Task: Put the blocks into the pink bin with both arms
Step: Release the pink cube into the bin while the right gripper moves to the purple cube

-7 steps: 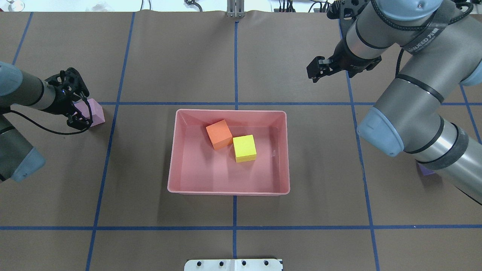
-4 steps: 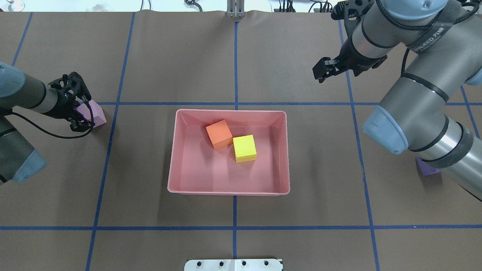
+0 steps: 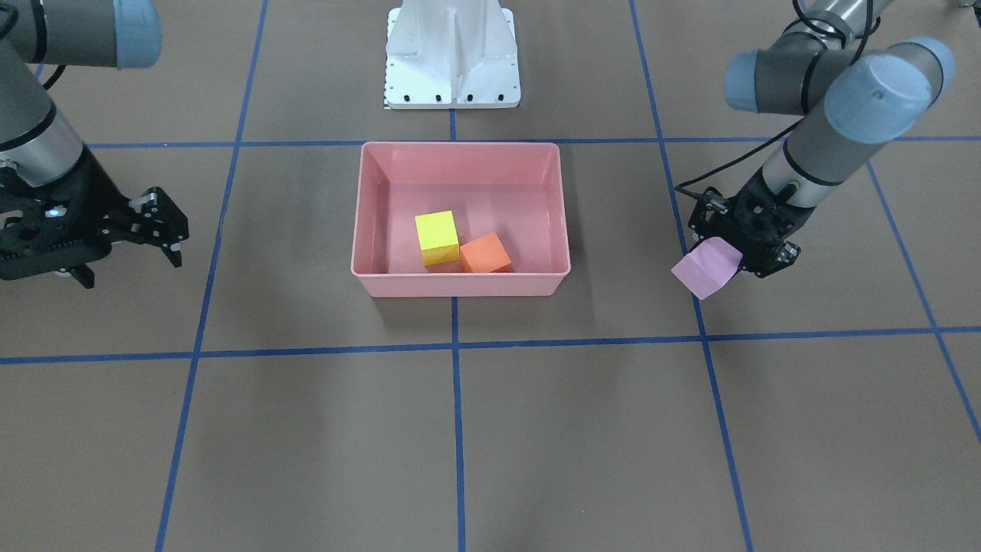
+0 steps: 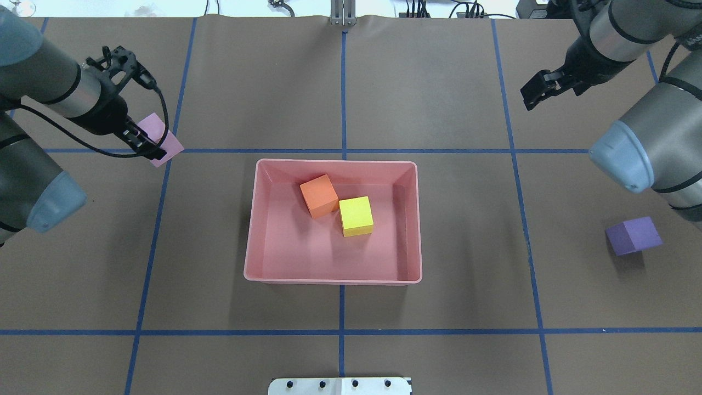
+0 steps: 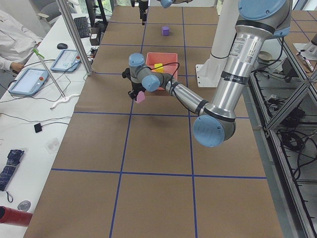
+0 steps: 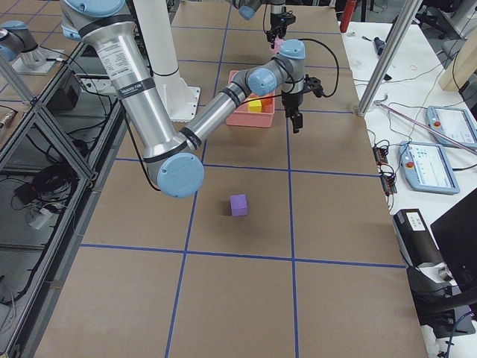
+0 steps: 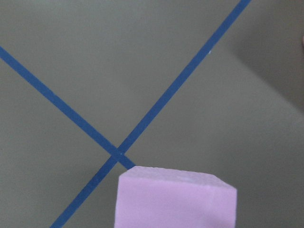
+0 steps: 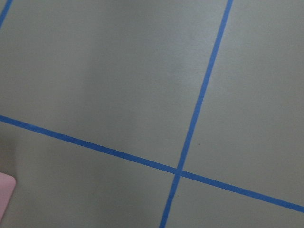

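1. The pale pink-lilac block point(image 4: 162, 137) is clear of the bench point(image 4: 439, 82). It hangs tilted in the air on the robot's left, beyond the bin's far-left corner and over a crossing of blue tape lines point(image 7: 115, 153).
2. The left pincer point(image 3: 726, 255) is pinching this block. Its fingers are clamped near one side, so most of the cube juts out past them.
3. The step in hand, as I judge it, is carrying that block to the pink bin point(image 4: 334, 162). Because the hold looks off-centre, the travel should be smooth, with no quick wrist turns, or the foam may twist out.
4. Keep the cube high enough to pass the rolled rim. Then aim for the bare floor on the bin's left and near side.
5. That spot avoids the orange block point(image 4: 318, 196) and the yellow block point(image 4: 356, 215), which sit touching in the bin's far middle.
6. Lower the cube into the tub before letting go. A light cube dropped from height could bounce off the sloping walls.
7. The dark purple block point(image 4: 633, 236) lies on the bench, well apart from the bin on the robot's right, and is not yet picked up.
8. The right pincer point(image 3: 164, 228) has its fingers spread and holds nothing. It hovers over the far right of the bench, well away from the purple block.
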`<state>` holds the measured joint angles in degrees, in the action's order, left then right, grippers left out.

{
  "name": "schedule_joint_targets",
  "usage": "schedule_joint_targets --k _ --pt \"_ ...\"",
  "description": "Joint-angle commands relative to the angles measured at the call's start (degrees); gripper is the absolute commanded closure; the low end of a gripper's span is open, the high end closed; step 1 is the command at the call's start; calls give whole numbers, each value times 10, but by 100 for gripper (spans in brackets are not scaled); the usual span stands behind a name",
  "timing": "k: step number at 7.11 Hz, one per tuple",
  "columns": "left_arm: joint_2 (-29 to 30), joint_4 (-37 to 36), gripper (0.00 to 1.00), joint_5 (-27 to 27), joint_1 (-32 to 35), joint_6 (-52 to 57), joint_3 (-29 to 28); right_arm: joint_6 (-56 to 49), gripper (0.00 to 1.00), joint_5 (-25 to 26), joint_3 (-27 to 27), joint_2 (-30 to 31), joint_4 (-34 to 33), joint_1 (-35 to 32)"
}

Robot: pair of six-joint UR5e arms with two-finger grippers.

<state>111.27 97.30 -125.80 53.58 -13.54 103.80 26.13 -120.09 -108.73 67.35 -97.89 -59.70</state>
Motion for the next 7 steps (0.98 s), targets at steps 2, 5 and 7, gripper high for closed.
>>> schedule_joint_targets --k 2,5,7 --pt "77 -48 100 9 -68 -265 58 -24 0 -26 -3 149 157 -23" --pt "90 -48 66 108 -189 -393 79 -19 0 -38 -20 259 242 -36" --pt "91 -48 0 174 -257 -442 81 -10 0 -36 -39 298 242 -36"
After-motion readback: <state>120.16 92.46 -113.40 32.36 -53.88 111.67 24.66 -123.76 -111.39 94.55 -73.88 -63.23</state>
